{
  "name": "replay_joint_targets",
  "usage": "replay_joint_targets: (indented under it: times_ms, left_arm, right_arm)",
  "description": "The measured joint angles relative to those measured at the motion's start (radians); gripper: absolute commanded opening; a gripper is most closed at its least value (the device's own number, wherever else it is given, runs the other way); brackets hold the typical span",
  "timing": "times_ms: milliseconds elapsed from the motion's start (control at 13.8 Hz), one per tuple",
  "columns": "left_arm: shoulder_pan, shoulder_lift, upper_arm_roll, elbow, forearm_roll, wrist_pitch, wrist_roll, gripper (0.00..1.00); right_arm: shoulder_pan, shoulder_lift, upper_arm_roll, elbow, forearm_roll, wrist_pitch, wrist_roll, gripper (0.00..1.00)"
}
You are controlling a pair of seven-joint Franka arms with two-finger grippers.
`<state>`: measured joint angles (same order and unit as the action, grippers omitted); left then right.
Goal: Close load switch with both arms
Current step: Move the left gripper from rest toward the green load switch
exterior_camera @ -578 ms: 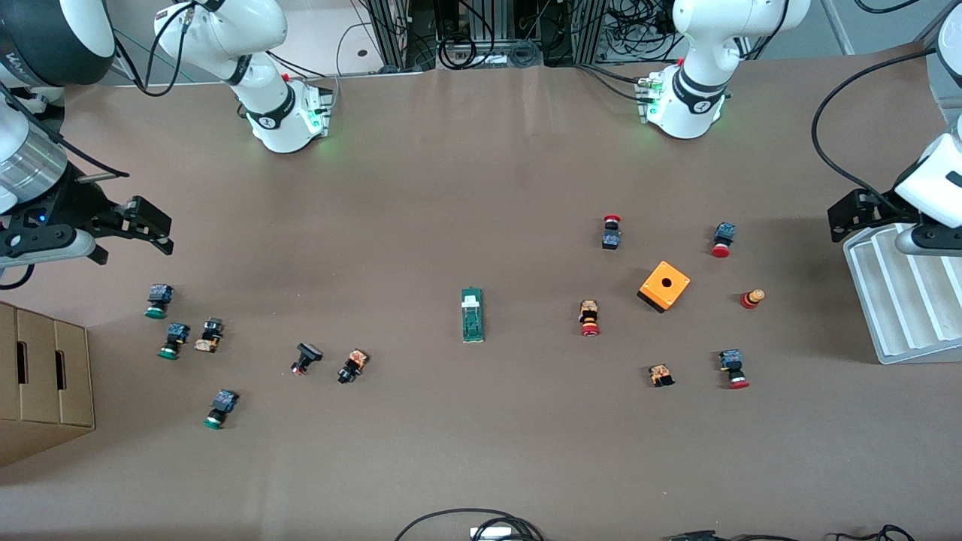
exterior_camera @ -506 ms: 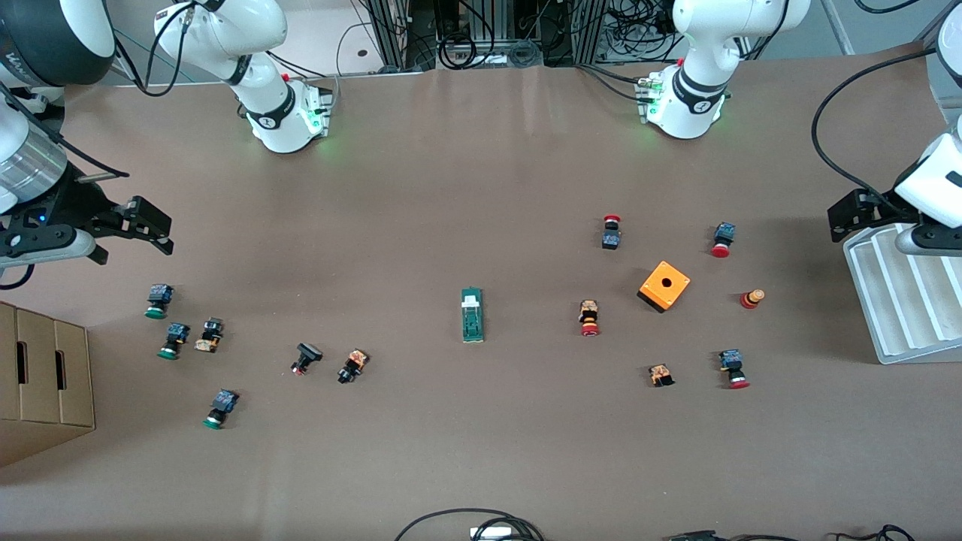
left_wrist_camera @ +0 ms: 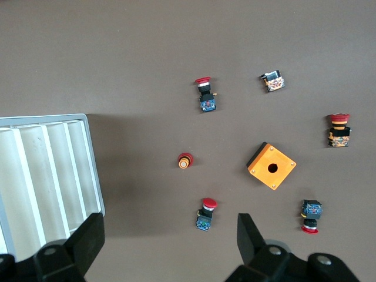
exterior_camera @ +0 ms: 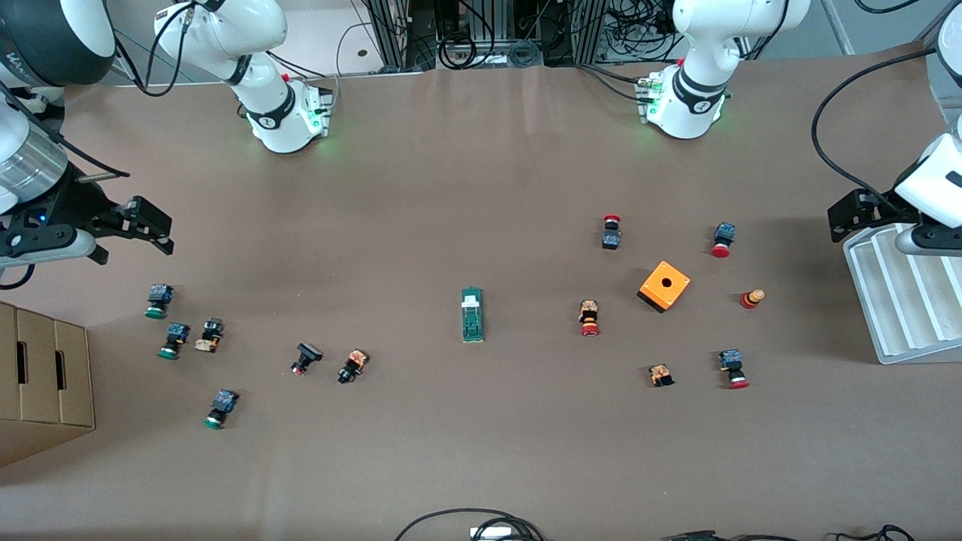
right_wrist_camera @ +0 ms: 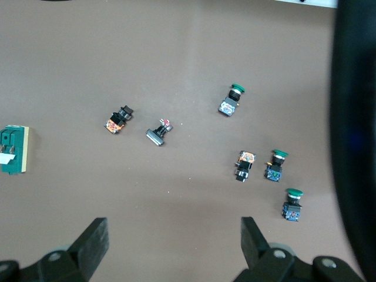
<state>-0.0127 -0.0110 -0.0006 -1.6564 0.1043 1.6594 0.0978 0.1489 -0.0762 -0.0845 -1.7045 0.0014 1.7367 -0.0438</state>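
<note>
A wide brown worktop [exterior_camera: 481,451] carries one slim, flat dark-green rectangular load switch with a small white block on it [exterior_camera: 472,314], lying near the middle of the surface, well apart from both edges where the arms wait. The right arm's black two-finger gripper [exterior_camera: 128,225] hangs high over the worktop edge at the right arm's end, above a scatter of small green-capped push buttons [exterior_camera: 158,300], its fingers spread wide and holding nothing. The left arm's black gripper [left_wrist_camera: 167,244] hangs over the edge at the left arm's end, high above a white ribbed plastic tray [exterior_camera: 894,300], fingers also apart and empty in its wrist view. An orange square box with a round hole [exterior_camera: 664,285] and several small red-capped push buttons [exterior_camera: 589,318] lie between that gripper and the switch. Neither arm has started in, so the step in hand looks like the approach. To do it well, each gripper should travel high over the loose buttons and descend only once over the switch, one arm steadying the green body so it cannot slide on the smooth surface, the other pressing the white part. Which way that part must move is hard to judge from here.
</note>
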Motion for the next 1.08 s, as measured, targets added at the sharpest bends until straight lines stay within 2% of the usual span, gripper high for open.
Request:
replay_joint_targets:
  times_ms: [289, 506, 722, 1083]
  left_arm:
    - [-0.005, 0.0, -0.01, 0.0, 0.0, -0.009, 0.001, 1.0]
    - [-0.007, 0.0, -0.054, 0.0, 0.0, -0.027, 0.0, 1.0]
    - [-0.008, 0.0, -0.123, 0.0, -0.001, -0.032, -0.073, 1.0]
    - [-0.012, 0.014, -0.298, 0.002, -0.002, -0.022, -0.409, 1.0]
  right_arm:
    - [0.0, 0.0, 0.0, 0.0, 0.0, 0.0, 0.0, 1.0]
    - [0.001, 0.0, 0.0, 0.0, 0.0, 0.0, 0.0, 1.0]
    - [0.001, 0.0, 0.0, 0.0, 0.0, 0.0, 0.0, 1.0]
    - [0.001, 0.0, 0.0, 0.0, 0.0, 0.001, 0.0, 1.0]
